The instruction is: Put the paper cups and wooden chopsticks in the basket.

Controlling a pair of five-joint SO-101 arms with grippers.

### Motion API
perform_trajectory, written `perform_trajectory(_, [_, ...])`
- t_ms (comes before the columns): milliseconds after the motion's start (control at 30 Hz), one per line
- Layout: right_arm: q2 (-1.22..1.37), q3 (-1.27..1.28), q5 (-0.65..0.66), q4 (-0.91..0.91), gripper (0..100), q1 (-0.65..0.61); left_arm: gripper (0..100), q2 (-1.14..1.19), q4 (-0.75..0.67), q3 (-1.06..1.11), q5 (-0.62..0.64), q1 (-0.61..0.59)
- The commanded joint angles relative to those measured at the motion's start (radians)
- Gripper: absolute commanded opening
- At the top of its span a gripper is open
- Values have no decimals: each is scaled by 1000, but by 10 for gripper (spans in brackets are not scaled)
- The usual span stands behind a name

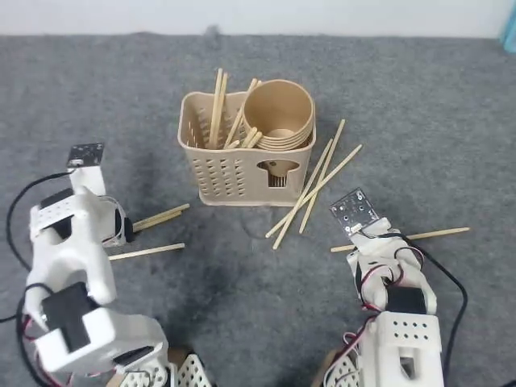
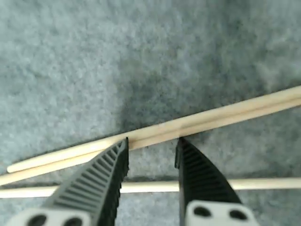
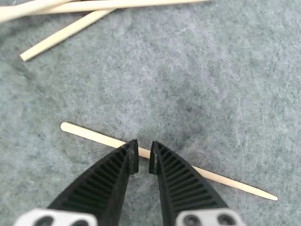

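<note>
The beige basket [image 1: 230, 173] holds a stack of paper cups [image 1: 278, 113] and several wooden chopsticks [image 1: 216, 105]. My left gripper [image 2: 153, 143] is open low over the carpet, its tips at a pair of chopsticks [image 2: 211, 120] lying side by side, also seen from above as the pair [image 1: 161, 216]. A single chopstick [image 2: 263, 183] lies nearer the wrist, under the fingers. My right gripper [image 3: 143, 151] has only a thin slit between its tips and sits right above a lone chopstick [image 3: 89, 133] that runs across under them; from above that chopstick [image 1: 435, 234] sticks out on both sides of the arm.
Several loose chopsticks [image 1: 316, 187] fan out on the grey carpet just right of the basket; their ends [image 3: 66, 32] appear beyond my right gripper. A third chopstick [image 1: 149, 251] lies by the left arm [image 1: 76, 242]. The right arm [image 1: 395, 306] stands at the front right.
</note>
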Motion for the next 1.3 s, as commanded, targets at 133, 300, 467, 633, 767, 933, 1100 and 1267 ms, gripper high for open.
perform_trajectory(133, [-21, -6, -11, -13, 54, 8, 152, 44, -86, -114, 3, -5])
perform_trajectory(300, [-21, -6, -11, -13, 54, 8, 152, 44, -112, -137, 3, -2])
perform_trajectory(467, [-21, -6, -11, -13, 54, 8, 152, 32, -101, -188, 3, -5])
perform_trajectory(633, [-21, -6, -11, -13, 54, 8, 152, 32, 72, -321, 3, 5])
perform_trajectory(767, [-21, -6, -11, -15, 54, 8, 152, 44, 203, -420, 3, 49])
perform_trajectory(933, [-21, -6, -11, -15, 54, 8, 152, 46, 215, -418, 0, 149])
perform_trajectory(1100, [-21, -6, -11, -13, 54, 8, 152, 46, 207, -423, -3, 235])
perform_trajectory(1267, [-21, -6, -11, -13, 54, 12, 155, 46, 149, -424, -6, 273])
